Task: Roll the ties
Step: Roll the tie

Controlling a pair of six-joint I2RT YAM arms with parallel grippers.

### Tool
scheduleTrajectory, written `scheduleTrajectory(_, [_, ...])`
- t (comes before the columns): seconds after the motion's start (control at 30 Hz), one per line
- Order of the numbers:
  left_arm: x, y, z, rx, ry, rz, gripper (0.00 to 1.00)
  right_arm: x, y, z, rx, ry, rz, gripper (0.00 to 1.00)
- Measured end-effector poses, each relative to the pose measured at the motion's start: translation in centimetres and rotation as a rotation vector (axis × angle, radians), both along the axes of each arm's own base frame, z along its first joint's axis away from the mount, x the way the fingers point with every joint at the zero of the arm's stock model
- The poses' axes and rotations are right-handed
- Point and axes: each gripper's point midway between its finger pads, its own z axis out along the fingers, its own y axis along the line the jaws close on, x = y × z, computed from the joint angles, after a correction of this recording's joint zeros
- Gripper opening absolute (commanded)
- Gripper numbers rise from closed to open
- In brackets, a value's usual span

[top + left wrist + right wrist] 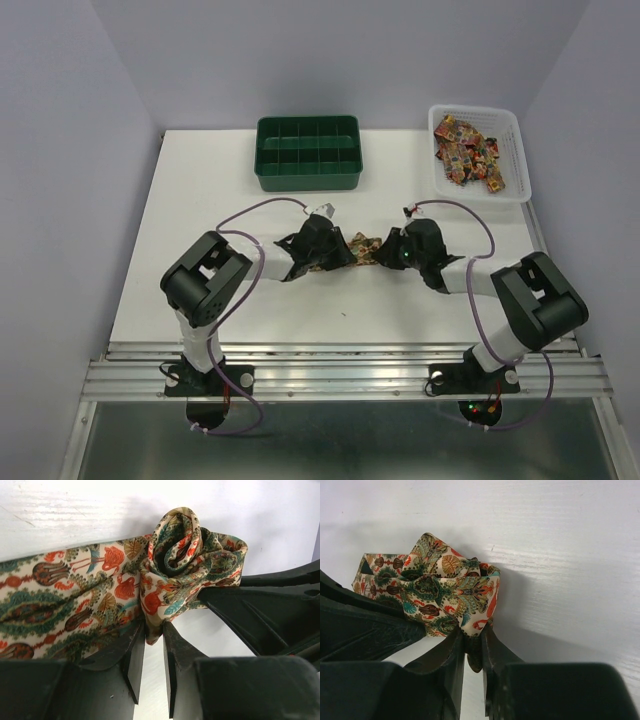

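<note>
One tie (pixel 357 249) in a cream, red and green paisley pattern lies mid-table between my two grippers. In the left wrist view its end is wound into a loose roll (pixel 187 550), while the flat length (pixel 60 600) runs off to the left. My left gripper (pixel 154 629) is shut on a fold at the bottom of the roll. From the opposite side, my right gripper (pixel 474 642) is shut on the roll's (pixel 435 587) lower edge. In the top view the left gripper (pixel 335 252) and right gripper (pixel 385 252) nearly meet.
A green compartment tray (pixel 307 178) stands at the back centre. A white basket (pixel 516 150) at the back right holds several more ties (pixel 468 150). The other arm's dark fingers (pixel 250 610) crowd each wrist view.
</note>
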Motion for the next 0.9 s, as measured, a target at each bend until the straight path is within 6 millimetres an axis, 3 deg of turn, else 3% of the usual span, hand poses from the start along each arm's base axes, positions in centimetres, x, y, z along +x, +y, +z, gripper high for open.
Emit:
scheduleTrajectory(0.53, [0.0, 1.3, 3.4, 0.042, -0.078, -0.017, 0.39, -0.8, -1.5, 1.2, -0.138, 0.066, 0.023, 0.08])
scheduleTrajectory(0.7, [2.9, 0.6, 5.3, 0.052, -0.132, -0.029, 0.34, -1.0, -1.7, 0.9, -0.153, 0.079, 0.028, 0.10])
scheduleTrajectory(0.8, [6.0, -0.7, 6.7, 0.050, -0.185, -0.044, 0.30, -1.1, -1.7, 0.8, -0.154, 0.082, 0.028, 0.12])
scheduleTrajectory(0.9, [7.9, -1.7, 7.0, 0.051, -0.213, -0.074, 0.27, -1.1, -1.7, 0.8, -0.154, 0.083, 0.028, 0.17])
